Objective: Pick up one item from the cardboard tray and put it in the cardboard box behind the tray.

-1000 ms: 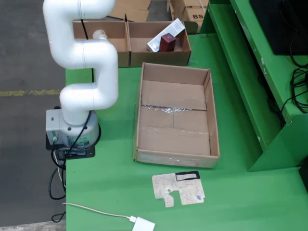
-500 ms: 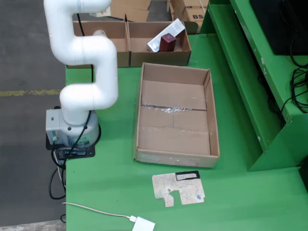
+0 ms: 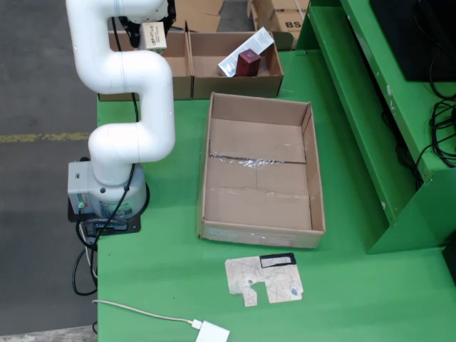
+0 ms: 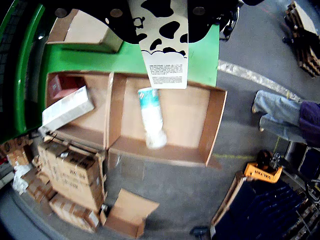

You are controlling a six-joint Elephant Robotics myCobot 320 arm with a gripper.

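My gripper [image 3: 151, 23] is at the back left of the fixed view, shut on a cow-print carton [image 3: 154, 37]. In the gripper view the carton [image 4: 165, 47] hangs upright from the gripper [image 4: 161, 9] above the right-hand cardboard box [image 4: 192, 112]. A white and teal cylinder [image 4: 151, 117] lies in that box. The neighbouring box [image 3: 239, 87] holds a long white pack [image 3: 246, 51] and a dark red box [image 3: 249, 63], which also show in the gripper view, white pack [image 4: 67, 107] and red box [image 4: 60, 87]. The cardboard tray [image 3: 206, 178] in front shows nothing inside.
The white arm and its base [image 3: 107, 191] stand at the table's left edge. A flat cardboard scrap [image 3: 263, 279] and a white adapter with cable [image 3: 212, 333] lie at the front. A green shelf [image 3: 385, 107] rises on the right. Beyond the boxes are stacked cartons [image 4: 75, 175] and a person's legs [image 4: 280, 112].
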